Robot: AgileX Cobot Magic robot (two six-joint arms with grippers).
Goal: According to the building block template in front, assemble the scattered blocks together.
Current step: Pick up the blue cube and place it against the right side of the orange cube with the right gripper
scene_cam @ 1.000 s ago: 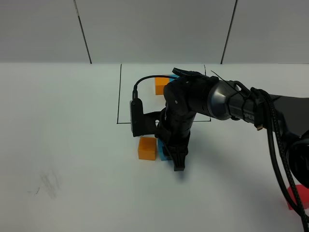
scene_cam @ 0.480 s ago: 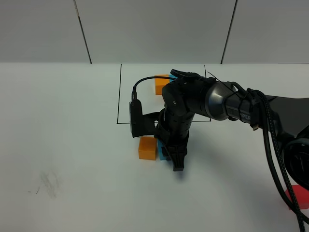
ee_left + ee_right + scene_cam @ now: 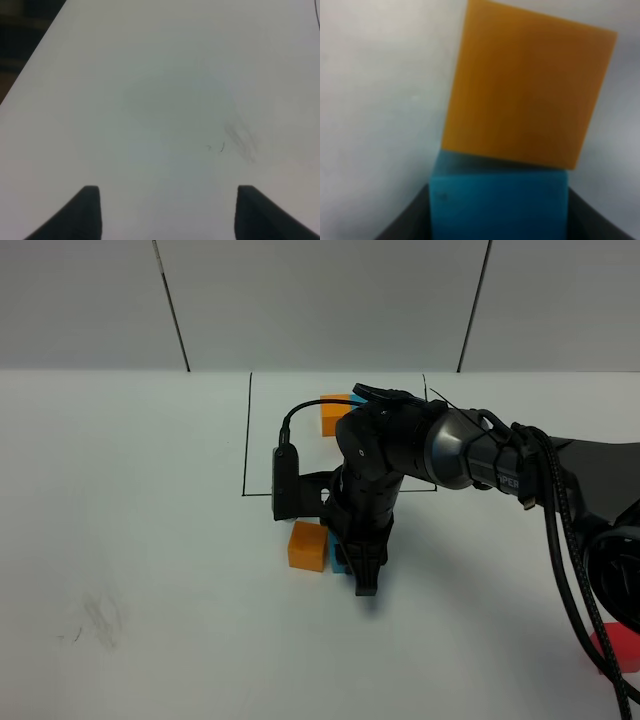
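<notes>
White table (image 3: 120, 490), grey panelled wall (image 3: 320, 300) behind; faint scuff (image 3: 240, 142) on surface. Template (image 3: 333, 416) at far centre inside black outline, mostly hidden by arm.

Right arm reaches in from right, wrist bent down. Right gripper (image 3: 362, 578) pinches blue block (image 3: 499, 200). Blue block touches orange block (image 3: 306, 546), both just outside outline's near edge. Red block (image 3: 625, 648) well apart, near right corner.

Left gripper (image 3: 167, 215) held back short of scuffed patch, fingers spread, nothing between.
</notes>
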